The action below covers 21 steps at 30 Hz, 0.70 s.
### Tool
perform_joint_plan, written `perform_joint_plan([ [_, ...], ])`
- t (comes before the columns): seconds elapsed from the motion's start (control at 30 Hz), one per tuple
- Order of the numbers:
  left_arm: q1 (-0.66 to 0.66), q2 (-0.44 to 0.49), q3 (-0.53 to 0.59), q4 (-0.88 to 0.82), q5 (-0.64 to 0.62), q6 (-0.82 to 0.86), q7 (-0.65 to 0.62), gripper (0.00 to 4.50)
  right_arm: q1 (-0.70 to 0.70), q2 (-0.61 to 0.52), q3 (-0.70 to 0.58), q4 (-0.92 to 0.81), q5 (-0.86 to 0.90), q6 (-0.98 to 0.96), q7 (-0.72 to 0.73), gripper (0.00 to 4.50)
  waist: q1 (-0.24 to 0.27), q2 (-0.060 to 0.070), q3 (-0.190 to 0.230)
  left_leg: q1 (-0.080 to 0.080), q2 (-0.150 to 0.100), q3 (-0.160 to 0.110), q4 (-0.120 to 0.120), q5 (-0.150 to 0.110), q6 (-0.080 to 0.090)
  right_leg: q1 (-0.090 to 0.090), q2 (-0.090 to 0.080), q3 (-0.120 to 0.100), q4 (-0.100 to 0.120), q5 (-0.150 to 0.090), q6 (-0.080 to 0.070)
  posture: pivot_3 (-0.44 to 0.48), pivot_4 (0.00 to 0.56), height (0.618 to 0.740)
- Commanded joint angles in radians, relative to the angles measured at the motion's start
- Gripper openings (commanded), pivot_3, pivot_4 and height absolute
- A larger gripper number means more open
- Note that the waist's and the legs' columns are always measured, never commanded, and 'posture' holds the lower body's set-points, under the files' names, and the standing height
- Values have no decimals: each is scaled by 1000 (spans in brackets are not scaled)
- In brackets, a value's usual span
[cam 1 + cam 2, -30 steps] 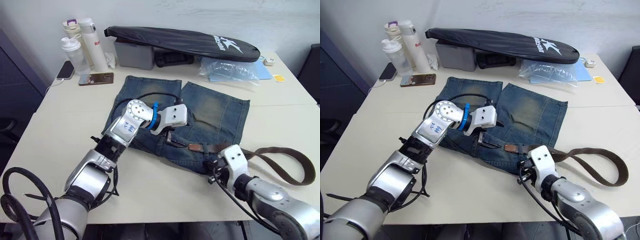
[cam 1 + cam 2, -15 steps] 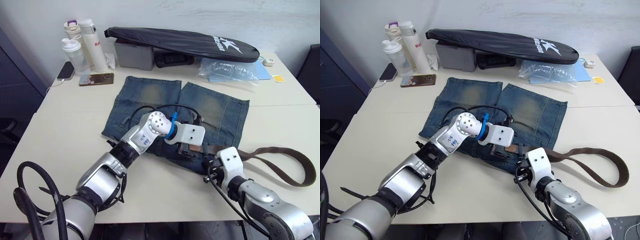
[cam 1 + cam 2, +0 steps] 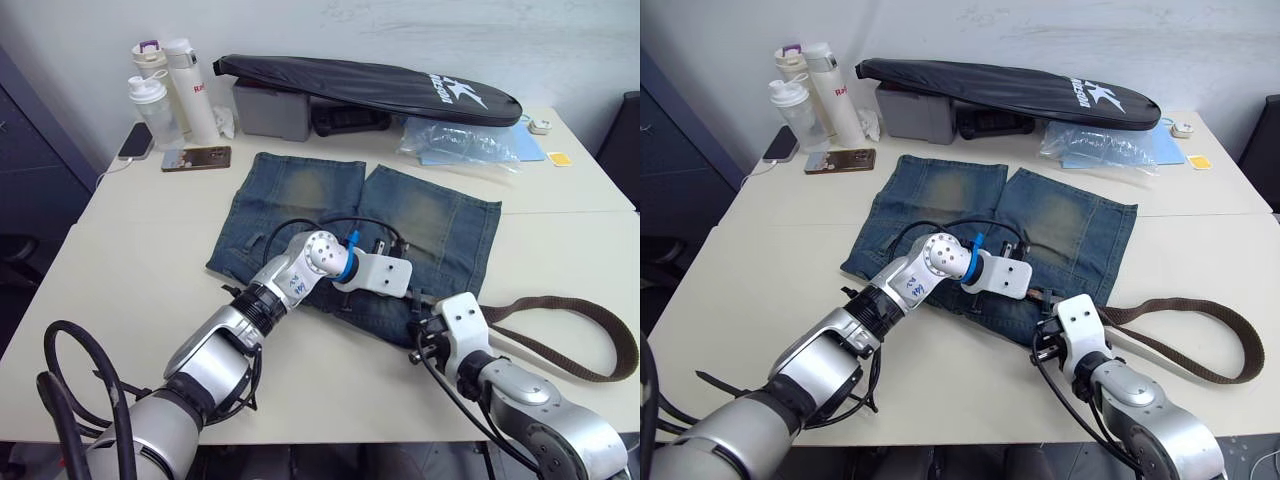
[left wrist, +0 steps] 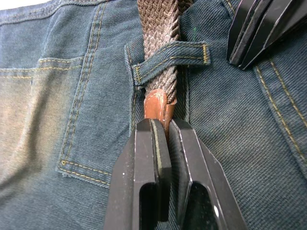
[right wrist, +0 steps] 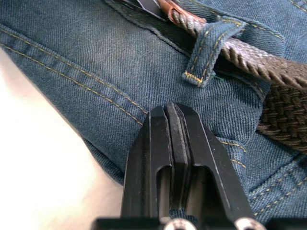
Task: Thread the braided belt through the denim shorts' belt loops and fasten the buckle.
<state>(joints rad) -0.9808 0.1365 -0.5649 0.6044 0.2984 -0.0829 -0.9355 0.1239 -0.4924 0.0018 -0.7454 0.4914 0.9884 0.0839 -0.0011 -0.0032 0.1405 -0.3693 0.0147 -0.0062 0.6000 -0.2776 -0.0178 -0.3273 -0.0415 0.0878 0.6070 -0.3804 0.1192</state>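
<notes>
— Leather tip of the braided belt (image 4: 156, 106) sits pinched between the left gripper (image 4: 163, 132) fingers, just past a belt loop (image 4: 168, 58), ready for pulling.

— And the right gripper (image 5: 173, 115)?

— Clenched on a pinch of the denim shorts (image 3: 420, 215), holding them steady on the worktop (image 3: 120, 260). Head views add the belt's loose length (image 3: 1200, 335) trailing right.

My cream worktop (image 3: 120, 250) stands against a pale plastered wall (image 3: 330, 30). A dark cabinet (image 3: 25, 150) sits off its left edge, and something dark (image 3: 622, 130) sits beyond the far right corner.
</notes>
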Motion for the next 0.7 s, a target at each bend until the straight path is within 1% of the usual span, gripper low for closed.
perform_joint_plan([
  [0.03,-34,27,48,-13,-21,14,-22,15,12,5,-19,4,-17,39,-6,0,-1,0,0,0,0,0,0,0,0,0,0,0,0,0,0,0,150,740],
  [0.13,-49,57,71,-30,-32,33,-46,15,14,17,-25,13,-13,59,-9,0,-2,0,0,0,0,0,0,0,0,0,0,0,1,0,0,0,150,740],
  [0.23,-62,134,106,-63,-55,74,-106,15,34,22,-34,34,-19,72,-7,0,-4,0,0,0,0,0,0,0,0,0,0,0,1,0,0,0,150,740],
  [0.43,-47,232,129,-149,-72,149,-169,15,21,22,-36,50,-24,74,4,0,-7,0,0,0,2,0,0,0,0,-1,1,0,4,0,0,0,150,740],
  [0.6,-20,282,145,-200,-76,200,-183,15,10,20,-37,58,-26,76,15,0,-6,0,-2,1,1,0,0,0,0,0,0,0,4,0,0,0,150,740],
  [0.7,3,278,153,-233,-86,229,-179,15,2,18,-35,63,-28,75,21,0,-6,1,-4,1,1,-1,0,0,0,0,0,0,4,0,0,0,150,740],
])
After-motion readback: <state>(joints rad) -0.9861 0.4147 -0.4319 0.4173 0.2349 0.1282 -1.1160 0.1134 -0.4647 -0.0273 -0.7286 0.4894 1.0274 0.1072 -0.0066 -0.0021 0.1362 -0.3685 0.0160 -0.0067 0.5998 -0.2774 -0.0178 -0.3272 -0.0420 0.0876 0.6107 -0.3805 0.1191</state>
